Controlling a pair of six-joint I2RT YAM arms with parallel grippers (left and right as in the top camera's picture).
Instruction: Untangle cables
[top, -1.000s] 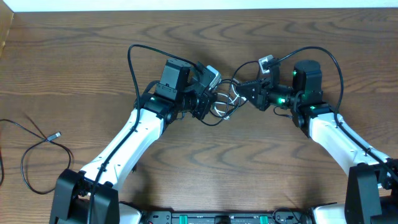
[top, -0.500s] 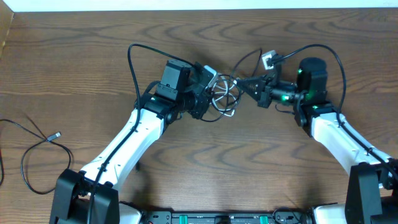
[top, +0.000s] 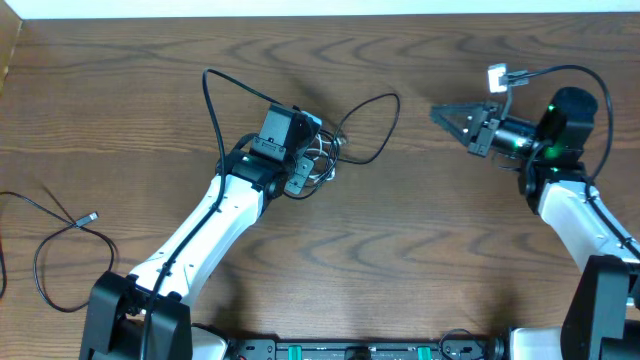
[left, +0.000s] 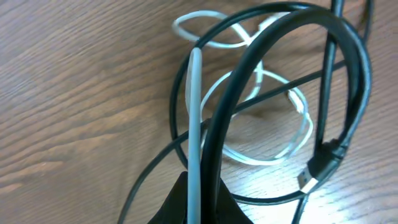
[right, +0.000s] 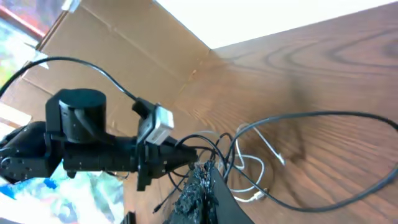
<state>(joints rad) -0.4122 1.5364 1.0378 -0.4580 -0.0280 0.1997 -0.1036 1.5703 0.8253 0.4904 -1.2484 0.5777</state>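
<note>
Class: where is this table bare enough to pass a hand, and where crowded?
Free: bare wood between the cable tangle and the right gripper; also front centre, beside the left arm. Crowded: at the left gripper; loose black cord far left.

Dark wood-grain table, brown cardboard box at its edge, white wall beyond.

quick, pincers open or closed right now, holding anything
left pincer: closed on the cables
right pincer: closed, nothing seen in it
</note>
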